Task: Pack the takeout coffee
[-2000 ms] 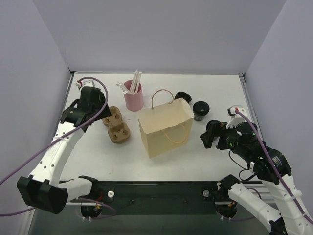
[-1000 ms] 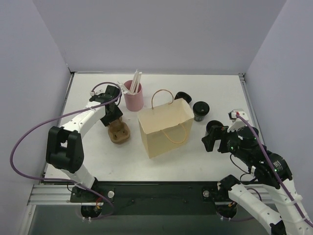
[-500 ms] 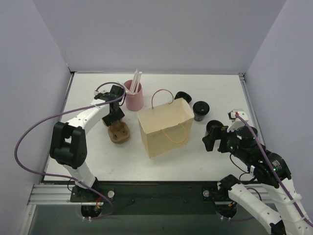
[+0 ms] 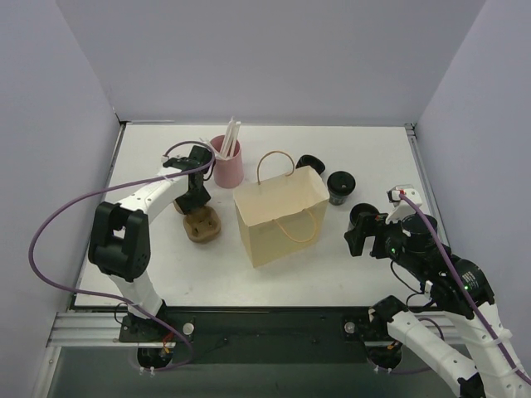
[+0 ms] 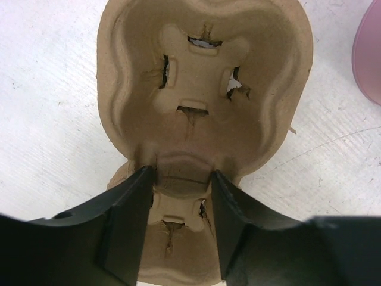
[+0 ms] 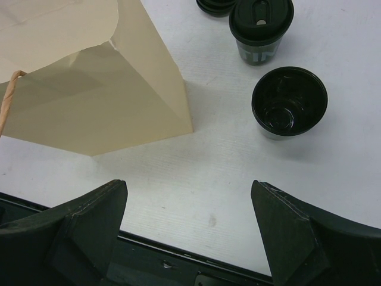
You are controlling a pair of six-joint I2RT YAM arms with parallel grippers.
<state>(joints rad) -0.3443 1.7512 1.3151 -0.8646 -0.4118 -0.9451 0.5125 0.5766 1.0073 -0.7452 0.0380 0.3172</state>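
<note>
A brown pulp cup carrier [image 4: 202,225] [image 5: 202,77] lies left of the tan paper bag [image 4: 282,220] [image 6: 89,89], which stands open with one handle up and the front one hanging down. My left gripper [image 4: 193,199] [image 5: 181,173] is down on the carrier, and its fingers press both sides of the narrow bridge between the two cup wells. A lidded black coffee cup [image 4: 339,186] [image 6: 262,27] and an open black cup [image 4: 362,217] [image 6: 289,101] stand right of the bag. My right gripper [image 4: 355,236] [image 6: 190,190] hovers wide open and empty near the open cup.
A pink tumbler with white straws [image 4: 226,162] [image 5: 369,53] stands just behind the carrier, close to the left wrist. A loose black lid [image 4: 309,163] [image 6: 214,6] lies behind the bag. Grey walls close in the table on three sides.
The left arm came down onto the carrier, and its jaws narrowed round the bridge. The right arm hardly moved.
</note>
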